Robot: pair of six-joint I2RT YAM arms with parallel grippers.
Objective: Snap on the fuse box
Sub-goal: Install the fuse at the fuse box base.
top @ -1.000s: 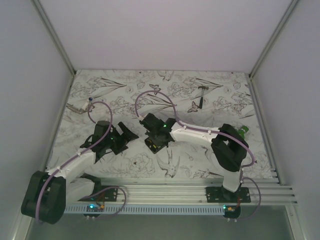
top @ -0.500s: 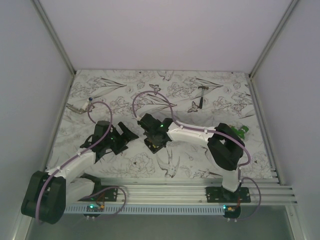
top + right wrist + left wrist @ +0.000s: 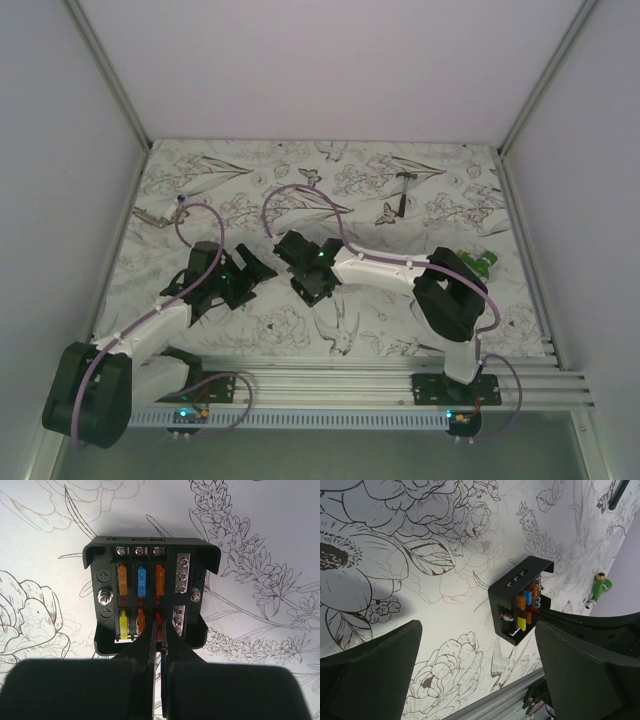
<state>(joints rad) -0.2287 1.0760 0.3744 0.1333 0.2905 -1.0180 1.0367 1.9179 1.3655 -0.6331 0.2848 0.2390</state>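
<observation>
The fuse box (image 3: 150,595) lies face up, fuses showing, mid-table (image 3: 400,300), directly under the right gripper (image 3: 159,625). That gripper's fingers are pressed together, tips at the red fuse (image 3: 158,616) in the box's near row. The left gripper (image 3: 250,275) stands with its jaws wide apart, just left of the box and not touching it. The right arm is plainly nearer, and I judge any press goes straight down.
</observation>
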